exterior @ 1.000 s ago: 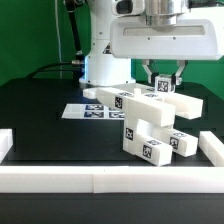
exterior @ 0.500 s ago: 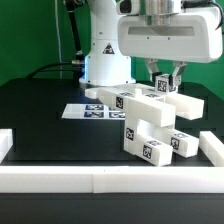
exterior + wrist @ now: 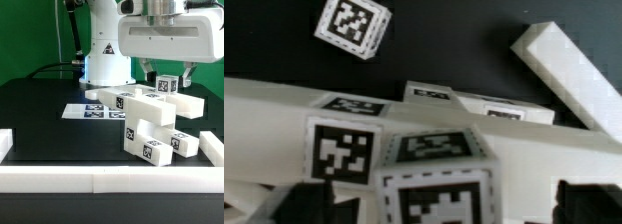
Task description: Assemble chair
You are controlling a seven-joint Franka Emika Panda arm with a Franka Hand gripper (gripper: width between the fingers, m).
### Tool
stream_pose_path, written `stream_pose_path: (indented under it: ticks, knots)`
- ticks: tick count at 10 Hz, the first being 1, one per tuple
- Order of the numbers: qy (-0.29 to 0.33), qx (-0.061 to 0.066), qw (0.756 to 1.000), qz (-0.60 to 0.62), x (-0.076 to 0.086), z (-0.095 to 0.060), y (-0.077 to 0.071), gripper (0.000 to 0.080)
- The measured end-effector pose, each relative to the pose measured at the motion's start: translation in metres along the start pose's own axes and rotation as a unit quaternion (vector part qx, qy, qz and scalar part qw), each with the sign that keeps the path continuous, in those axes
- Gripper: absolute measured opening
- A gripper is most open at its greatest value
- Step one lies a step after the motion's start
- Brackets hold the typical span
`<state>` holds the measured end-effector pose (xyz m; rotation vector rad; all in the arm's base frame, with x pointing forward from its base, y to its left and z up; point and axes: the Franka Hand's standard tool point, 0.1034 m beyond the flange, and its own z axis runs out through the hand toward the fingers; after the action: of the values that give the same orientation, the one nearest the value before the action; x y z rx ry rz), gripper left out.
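Right of centre, the chair (image 3: 150,125) stands on the black worktop (image 3: 40,120). Above it, the fingers (image 3: 184,75) are spread either side of its top.

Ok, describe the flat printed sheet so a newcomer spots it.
Find the black table, then the robot's white base. The marker board lies in front of it, at the exterior view's left of the chair; unlike those chunky blocks, it is thin and flat.

So the chunky white plastic chair (image 3: 150,125) sits on a black table (image 3: 40,110). The arm's two-finger gripper (image 3: 168,82) hangs over the chair's top tagged block with its jaws spread wide. A flat white marker board (image 3: 80,111) lies beside the chair, on the exterior view's left.
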<state>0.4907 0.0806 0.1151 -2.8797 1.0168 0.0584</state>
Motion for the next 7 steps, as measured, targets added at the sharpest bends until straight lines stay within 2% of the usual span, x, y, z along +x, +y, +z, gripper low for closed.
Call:
stream_pose_path:
  ticks: [3,7]
  knots:
    - [0.0,0.0,0.991,-0.133,-0.0033,0.0008,-0.0028,0.0646]
    - [0.0,-0.003,0.96,-0.28,-0.0033,0.0009,-0.0027,0.0649]
